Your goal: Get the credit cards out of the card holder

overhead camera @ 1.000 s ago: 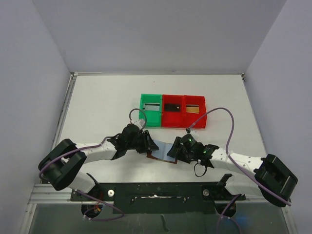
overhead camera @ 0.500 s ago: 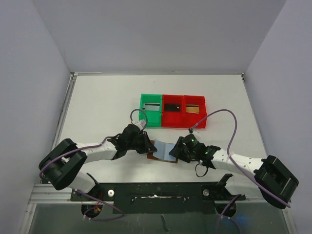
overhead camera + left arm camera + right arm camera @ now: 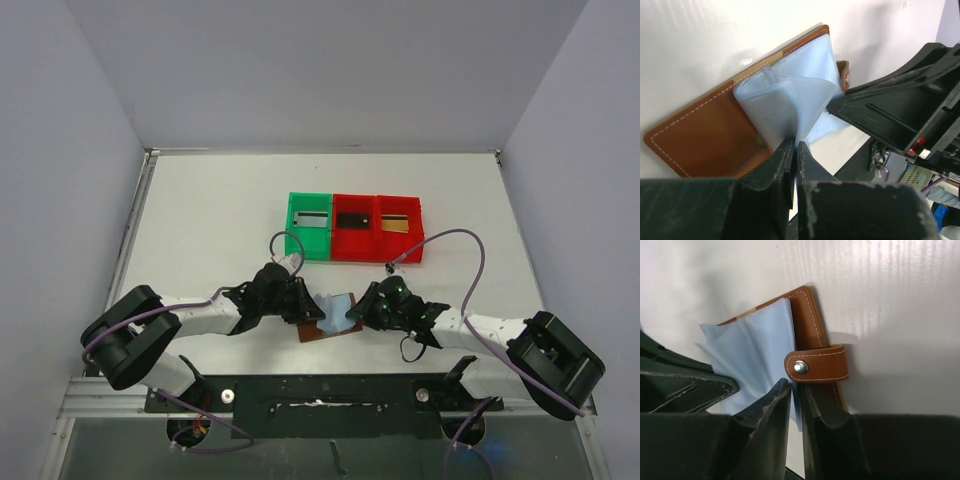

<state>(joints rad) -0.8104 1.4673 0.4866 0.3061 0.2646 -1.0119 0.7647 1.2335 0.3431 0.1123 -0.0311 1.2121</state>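
The grippers have drawn together, left gripper (image 3: 794,146) and right gripper (image 3: 796,386) each pinching the card holder's (image 3: 705,132) pale blue pockets (image 3: 790,90), which now bulge open at the table's (image 3: 220,220) near centre, readying card removal.

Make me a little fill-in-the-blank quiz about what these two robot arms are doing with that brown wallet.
1. The small brown leather card holder lies open on a ___ table.
2. The left hand and the right hand each pinch its soft inner pockets, which are pale ___.
3. The row of plastic bins behind it has two red compartments and one ___ one.
Missing words: white; blue; green.
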